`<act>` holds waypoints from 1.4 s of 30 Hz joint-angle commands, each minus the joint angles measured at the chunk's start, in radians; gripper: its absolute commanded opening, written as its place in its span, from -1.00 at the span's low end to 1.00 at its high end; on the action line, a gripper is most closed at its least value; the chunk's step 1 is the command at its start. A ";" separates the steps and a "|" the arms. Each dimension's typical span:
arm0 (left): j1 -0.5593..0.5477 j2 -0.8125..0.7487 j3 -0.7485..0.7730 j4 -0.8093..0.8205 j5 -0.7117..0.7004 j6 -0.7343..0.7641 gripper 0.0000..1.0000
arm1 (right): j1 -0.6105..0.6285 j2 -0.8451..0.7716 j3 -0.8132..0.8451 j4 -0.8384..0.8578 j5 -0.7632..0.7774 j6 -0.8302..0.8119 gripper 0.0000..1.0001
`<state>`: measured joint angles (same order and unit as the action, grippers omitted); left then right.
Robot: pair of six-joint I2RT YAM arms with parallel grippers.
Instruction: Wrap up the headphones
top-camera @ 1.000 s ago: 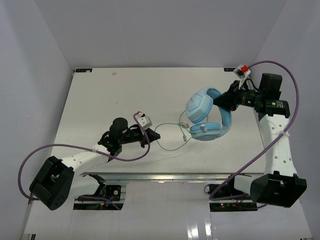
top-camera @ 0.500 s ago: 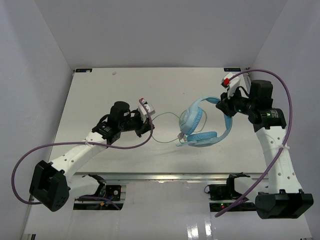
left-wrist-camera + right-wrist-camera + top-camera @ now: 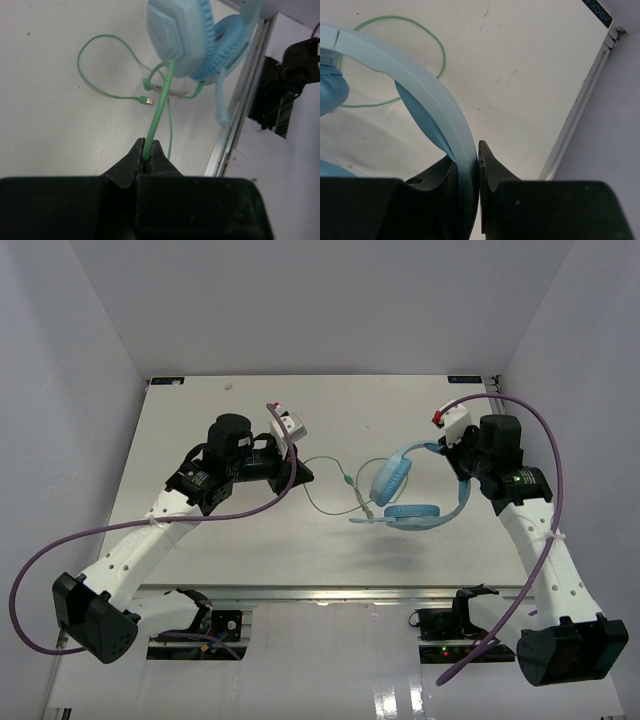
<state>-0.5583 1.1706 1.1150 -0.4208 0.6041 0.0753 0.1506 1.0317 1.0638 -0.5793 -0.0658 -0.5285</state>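
Note:
The light blue headphones (image 3: pixel 405 490) hang above the white table, held by the headband. My right gripper (image 3: pixel 447 452) is shut on the headband (image 3: pixel 442 112), which runs between its jaws in the right wrist view. The thin pale green cable (image 3: pixel 330 485) runs from the ear cups (image 3: pixel 187 35) leftward. My left gripper (image 3: pixel 303 472) is shut on this cable (image 3: pixel 157 122), pinched at the jaw tips. A loop of cable with the small plug (image 3: pixel 146 100) lies on the table under the headphones.
The white table (image 3: pixel 180 440) has a metal rail (image 3: pixel 330 592) along its near edge and white walls around it. Thick purple arm cables (image 3: pixel 150 525) arc beside both arms. The table's right edge (image 3: pixel 580 105) shows in the right wrist view.
The left arm has risen and moved toward the back. The right gripper has lowered the headphones, turning them. The left gripper has carried the cable up and back, leaving it slack.

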 commanded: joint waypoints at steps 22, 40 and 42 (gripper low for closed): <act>-0.075 -0.007 0.032 0.042 0.257 -0.360 -1.00 | 0.258 0.236 0.233 0.217 0.407 0.404 -0.85; -0.351 0.104 -0.083 0.283 0.020 -0.465 -1.00 | 0.172 0.344 0.366 0.208 0.242 0.720 -0.85; -0.378 0.120 -0.104 0.307 -0.023 -0.458 -1.00 | 0.142 0.333 0.361 0.204 0.191 0.753 -0.85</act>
<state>-0.9020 1.2844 1.0409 -0.2019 0.6550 -0.3742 0.3364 1.4086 1.3604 -0.4523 0.2287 0.1007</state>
